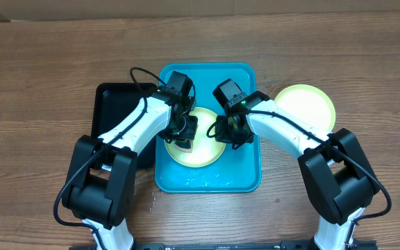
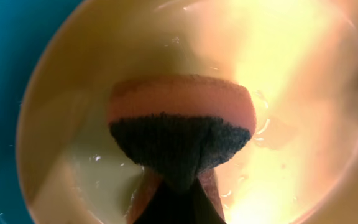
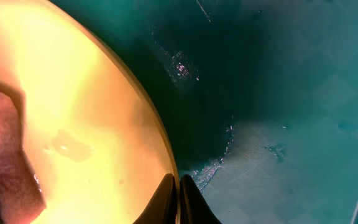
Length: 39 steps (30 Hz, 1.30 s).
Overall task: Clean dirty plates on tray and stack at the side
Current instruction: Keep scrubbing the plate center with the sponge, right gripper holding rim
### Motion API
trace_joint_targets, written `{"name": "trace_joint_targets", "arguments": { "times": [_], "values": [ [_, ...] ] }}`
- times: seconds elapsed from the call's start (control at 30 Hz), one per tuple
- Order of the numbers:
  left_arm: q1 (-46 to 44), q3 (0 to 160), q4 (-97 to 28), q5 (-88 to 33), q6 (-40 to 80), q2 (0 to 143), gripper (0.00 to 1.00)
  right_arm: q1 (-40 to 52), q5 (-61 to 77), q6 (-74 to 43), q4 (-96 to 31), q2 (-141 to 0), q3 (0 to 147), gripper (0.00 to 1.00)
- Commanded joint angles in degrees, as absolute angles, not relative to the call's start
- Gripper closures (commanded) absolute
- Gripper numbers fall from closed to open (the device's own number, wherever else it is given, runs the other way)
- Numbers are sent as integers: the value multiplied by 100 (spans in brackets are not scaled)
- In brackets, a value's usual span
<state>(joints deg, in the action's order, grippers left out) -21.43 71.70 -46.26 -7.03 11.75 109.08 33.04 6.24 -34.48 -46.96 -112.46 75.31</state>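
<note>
You have one pale yellow-green plate (image 1: 203, 154) lying flat inside the turquoise tray (image 1: 242, 177), a little left of the tray's middle. Your left gripper (image 1: 185, 137) is down over it with its fingers clamped on a sponge (image 2: 182, 124). The sponge is orange with a dark scouring layer, and its narrow edge is pressed onto the plate's surface. From the left wrist you can see a wet sheen and small droplets on the plate around the sponge.

Your right gripper (image 3: 179, 202) sits at the plate's right edge. Its two fingers are drawn tight together with only a thin line between them, and the plate's rim runs straight into that line, so the gripper is pinching the rim. Beside the fingertips, the tray floor shows a scatter of water beads and a damp patch.

A second plate (image 1: 304, 105) of the same pale yellow-green lies on the wooden table (image 1: 47, 55), just off the tray's upper right corner and well clear of both grippers. On the other side, a smaller black tray (image 1: 113, 104) rests against the turquoise tray's left wall, partly under your left arm. You cannot tell from these views whether the plate in the tray carries any speck – the sponge and glare hide much of it
</note>
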Motion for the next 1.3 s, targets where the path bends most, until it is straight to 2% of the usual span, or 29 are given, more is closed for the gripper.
{"name": "trace_joint_targets", "arguments": {
  "times": [0.0,0.23,0.43,0.67,1.0,1.27],
  "values": [
    [-2178,7102,-4613,-239,1352,10836,96,3339,609,-3446,-4665,-11118,7494,96],
    [-2176,6969,-4399,-285,1483,10886,96,3339,609,-3446,-4659,-11118,7494,96],
    [-2178,7832,-5068,-1020,1319,10873,96,3339,609,-3446,-4659,-11118,7494,96],
    [-2178,8726,-5710,-915,1240,10871,96,3339,607,-3444,-4670,-11118,7494,96],
    [-2178,8388,-5651,-336,1245,10875,96,3339,609,-3444,-4668,-11118,7494,96],
    [-2178,7465,-4860,-84,1498,10895,96,3339,609,-3444,-4661,-11118,7494,96]
  ]
}}
